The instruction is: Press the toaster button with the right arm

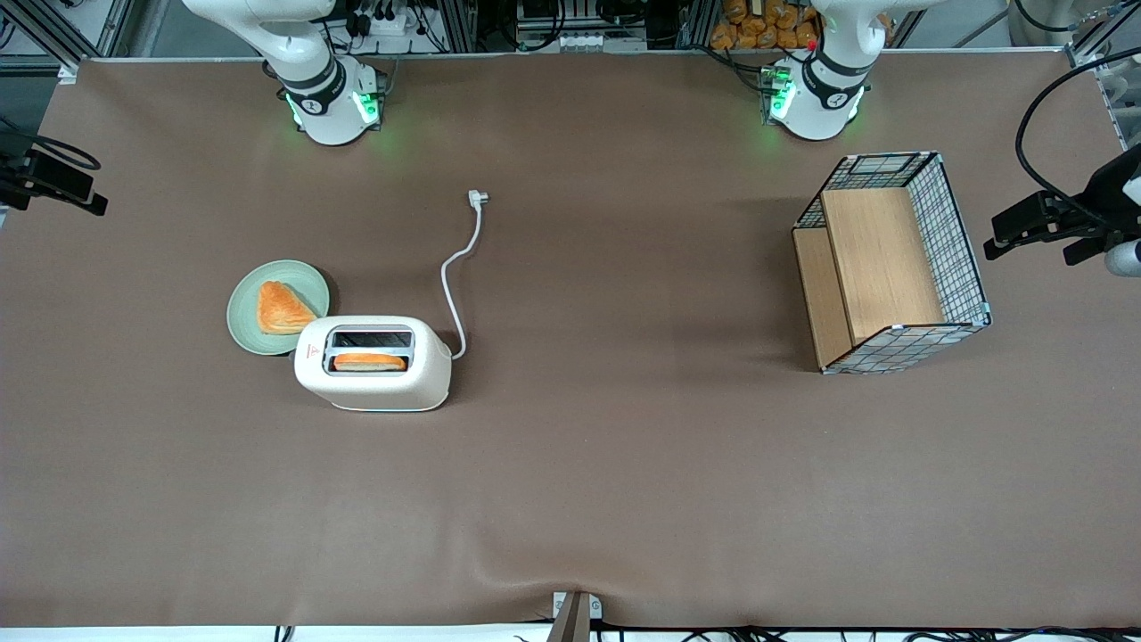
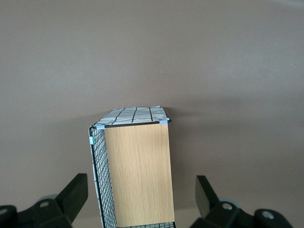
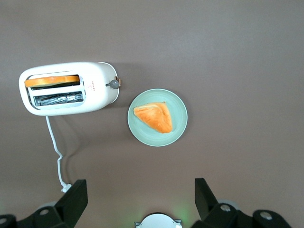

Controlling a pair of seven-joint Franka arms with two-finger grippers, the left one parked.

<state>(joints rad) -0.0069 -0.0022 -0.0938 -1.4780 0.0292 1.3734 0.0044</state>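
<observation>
The right arm's gripper [image 3: 138, 202] hangs high above the table [image 1: 570, 499], its 2 black fingers [image 3: 71, 202] spread wide with nothing between them and touching nothing.

Nearest below it in the wrist view is the plug [image 3: 66, 188] of the white cord [image 3: 53, 145], lying on the brown cloth just beside one fingertip as seen from above. A little farther from the gripper sits the green plate [image 3: 175, 126] carrying 1 triangular pastry [image 3: 154, 117].

Farther still stands the toaster [image 3: 69, 88], well apart from the gripper. The toaster button [image 3: 114, 83] juts from the narrow end that faces the plate, and the plate lies just beside that end. 1 slice of toast [image 3: 52, 80] stands in 1 of the 2 slots; the other slot shows bare metal.

In the front view the toaster [image 1: 373, 363] lies nearer the camera than the plate [image 1: 245, 321].

Toward the parked arm's end of the table sits a wire basket [image 1: 894, 260] with wooden panels.
</observation>
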